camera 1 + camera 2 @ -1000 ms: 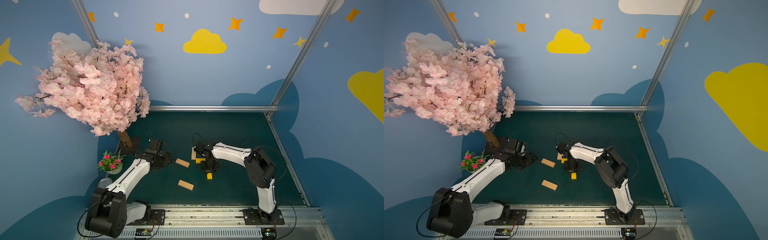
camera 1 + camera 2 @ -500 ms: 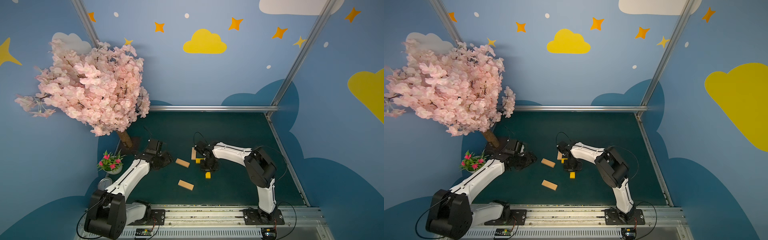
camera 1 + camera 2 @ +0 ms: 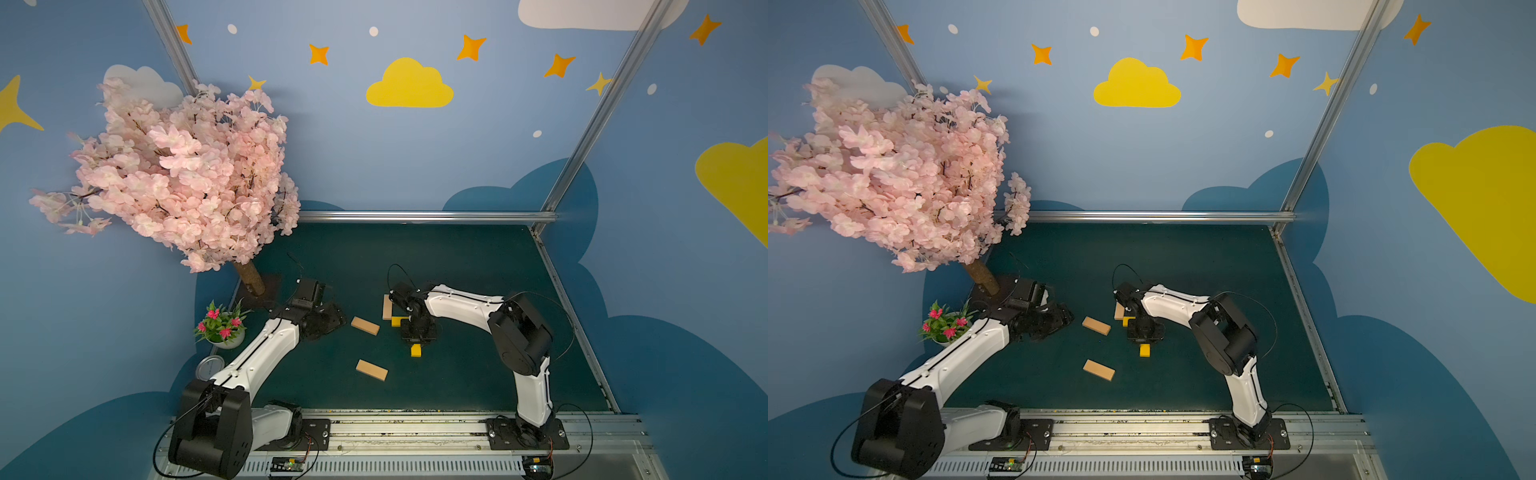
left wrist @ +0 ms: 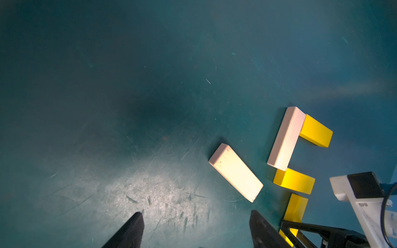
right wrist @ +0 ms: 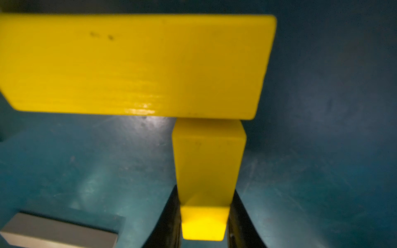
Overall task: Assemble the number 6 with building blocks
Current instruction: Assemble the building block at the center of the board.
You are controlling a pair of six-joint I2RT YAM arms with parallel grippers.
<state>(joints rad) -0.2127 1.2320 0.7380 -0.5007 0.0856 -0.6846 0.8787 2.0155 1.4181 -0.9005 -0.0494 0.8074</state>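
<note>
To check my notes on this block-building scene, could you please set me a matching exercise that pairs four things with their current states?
Things:
1. left gripper
2. right gripper
3. near wooden block, closest to the front rail
4. far wooden block, farthest from it

States:
A. abutting a second yellow block
B. open, empty
C. shut on the yellow block
D. lying alone on the mat

Pairs: 1-B, 2-C, 3-D, 4-A

Scuffed teal tabletop (image 3: 457, 270), tan bars (image 3: 365, 325), yellow bars (image 4: 315, 133)
</note>
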